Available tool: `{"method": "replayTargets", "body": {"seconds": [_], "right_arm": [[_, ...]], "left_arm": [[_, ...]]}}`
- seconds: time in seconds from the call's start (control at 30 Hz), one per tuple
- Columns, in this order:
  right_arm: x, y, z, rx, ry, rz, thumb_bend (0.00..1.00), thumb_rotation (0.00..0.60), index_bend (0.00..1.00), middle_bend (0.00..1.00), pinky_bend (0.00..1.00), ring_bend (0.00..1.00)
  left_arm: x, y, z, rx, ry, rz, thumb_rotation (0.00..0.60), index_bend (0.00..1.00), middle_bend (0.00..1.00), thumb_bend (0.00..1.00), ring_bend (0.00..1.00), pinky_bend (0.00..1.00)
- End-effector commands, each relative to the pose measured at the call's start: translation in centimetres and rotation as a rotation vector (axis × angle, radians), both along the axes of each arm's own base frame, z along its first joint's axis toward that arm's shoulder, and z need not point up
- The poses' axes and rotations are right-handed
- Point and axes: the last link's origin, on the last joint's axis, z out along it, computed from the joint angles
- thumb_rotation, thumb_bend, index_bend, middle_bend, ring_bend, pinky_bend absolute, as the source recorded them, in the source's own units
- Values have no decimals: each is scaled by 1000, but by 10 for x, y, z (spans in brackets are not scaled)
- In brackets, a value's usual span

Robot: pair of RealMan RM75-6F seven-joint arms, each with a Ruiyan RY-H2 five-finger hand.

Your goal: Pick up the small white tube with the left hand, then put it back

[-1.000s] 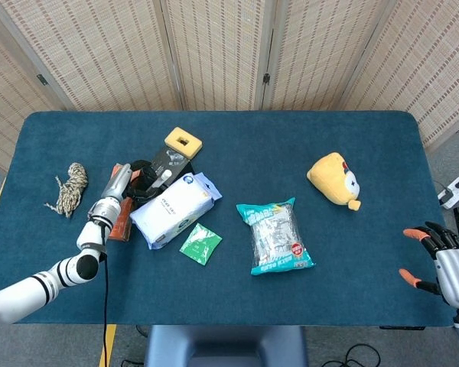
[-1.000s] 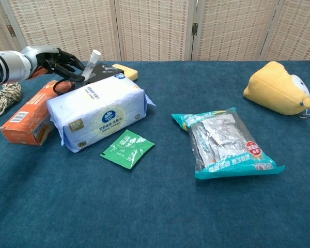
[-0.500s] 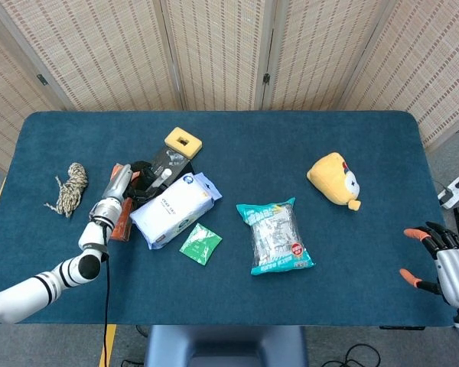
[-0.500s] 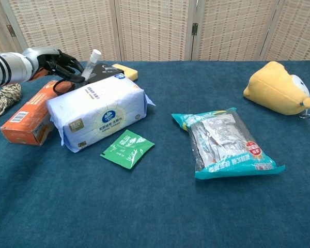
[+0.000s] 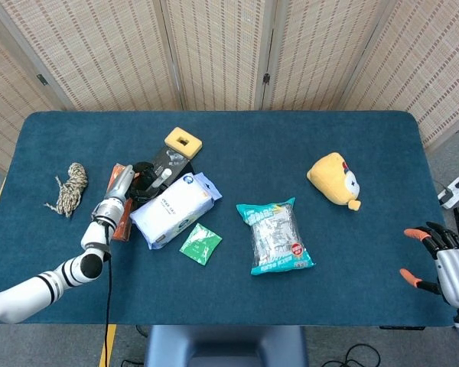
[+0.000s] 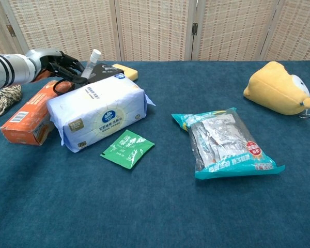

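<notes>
On the blue worktop (image 5: 237,149) we list the small white tube (image 6: 91,61), tilted with its cap uppermost, behind the white tissue pack (image 6: 97,111) and just before the yellow sponge block (image 6: 125,70). In the head view it lies at (image 5: 164,177) on the black pouch (image 5: 164,163).

The left hand (image 6: 56,61) sits just left of the tube above the orange box (image 6: 31,112); we cannot tell whether its dark fingers (image 6: 71,66) are grasping the tube or only touching it. Against the earlier frames, the tube has kept its place and the forearm has drawn slightly rightward.

The right hand (image 5: 444,256) rests off the near right corner, fingers released and spread, unchanged.
</notes>
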Motion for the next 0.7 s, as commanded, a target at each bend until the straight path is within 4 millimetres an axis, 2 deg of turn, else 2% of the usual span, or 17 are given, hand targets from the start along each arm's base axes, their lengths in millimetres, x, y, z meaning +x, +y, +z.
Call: {"method": "replayTargets", "body": {"seconds": [0.03,0.27,0.47,0.6,0.7], "right_arm": [[0,0,0,-1,0,0,62,600,277,277,203,147],[0,0,0,-1,0,0,61,600,277,277,203,147],[1,0,0,-2,-2,4,62,600,277,277,203,147],[1,0,-1,-1,-7,7,61,600,277,277,203,147],[2,0,-1,0,-9,12,61,600,277,277,203,147]], "left_arm": [[0,0,0,1,1,2,600,527,244,364,147,137],[-1,1,2,4,-10,13,600,556,253,370,152,137],[-1,2,6,28,-83,39,600,619,314,455,200,137],[-5,2,15,64,-152,65,600,628,333,517,212,138],[-11,1,27,100,-209,81,600,630,343,528,220,138]]}}
